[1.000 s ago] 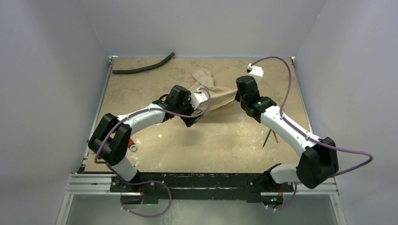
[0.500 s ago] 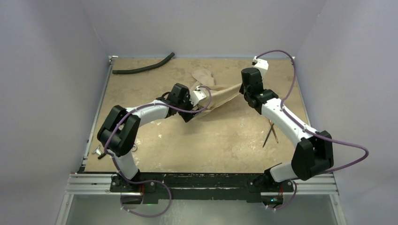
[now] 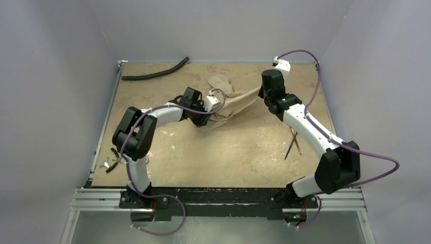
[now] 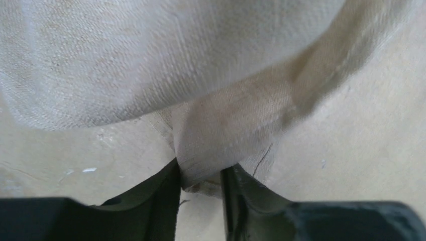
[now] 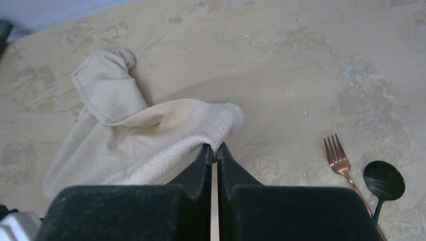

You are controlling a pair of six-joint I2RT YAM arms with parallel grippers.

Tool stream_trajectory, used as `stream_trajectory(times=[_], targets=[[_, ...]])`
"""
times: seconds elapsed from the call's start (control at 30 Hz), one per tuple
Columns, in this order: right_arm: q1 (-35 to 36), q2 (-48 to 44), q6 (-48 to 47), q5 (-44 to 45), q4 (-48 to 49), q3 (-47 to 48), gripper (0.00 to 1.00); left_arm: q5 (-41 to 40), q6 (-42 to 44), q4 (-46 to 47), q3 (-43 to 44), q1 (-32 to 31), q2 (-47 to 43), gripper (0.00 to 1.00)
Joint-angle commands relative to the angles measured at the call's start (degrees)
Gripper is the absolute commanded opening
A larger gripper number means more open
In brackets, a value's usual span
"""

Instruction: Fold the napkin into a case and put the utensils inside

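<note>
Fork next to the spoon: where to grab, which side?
Take the fork at the neck just below its tines, from straight above, jaws across the handle. It lies flat, and lower down its handle nears the spoon; the neck looks clear.

a robot lab cell: plain pale walls (image 3: 56,76) box in a worn tan table (image 3: 228,157), aluminium rail (image 3: 96,199) at 6 o'clock.

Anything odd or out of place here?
A black hose lies at the far left corner of the table, unrelated to the setting. The napkin is bunched, not flat, strung between the left hand and right hand.
</note>
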Motion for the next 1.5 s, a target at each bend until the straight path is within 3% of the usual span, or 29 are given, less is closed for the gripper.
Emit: stream_trajectory(times=[0.0,0.13,0.63,0.73,0.97,1.1,1.23,1.47], targets=[[-0.63,-1.10,-1.42,0.09,1.00,4.35,0.00,2.85,0.11,-2.99,1.66,0.55,-1.31,0.22],[-0.66,-2.90,-1.36,-0.14,0.43,5.95,0.00,-0.90,-0.78,-4.86,3.34,1.35,-6.17,0.00],[5.50,-19.92,-6.30,4.01,-10.58,21.44,0.00,-20.06,5.63,-22.12,28.81,1.65,-37.18,0.00],[6.58,-23.29,-6.85,2.37,-14.66,25.92,0.00,-19.01,7.15,-26.48,32.80,1.65,-41.34,0.00],[6.52,-25.53,-6.62,-3.90,-26.73,40.87,0.00,-11.13,8.48,-47.52,50.46,1.65,-42.25,0.00],[6.51,-25.86,-4.30,-5.21,-29.52,40.93,0.00,-10.13,10.08,-48.93,46.58,1.65,-45.45,0.00],[6.50,-25.77,-2.76,-3.93,-28.15,33.24,0.00,-14.88,10.97,-43.52,36.74,1.61,-48.73,0.00],[6.50,-22.87,-2.48,-0.70,-19.80,19.72,0.00,-31.55,18.68,-25.03,15.89,1.65,-47.98,0.00]])
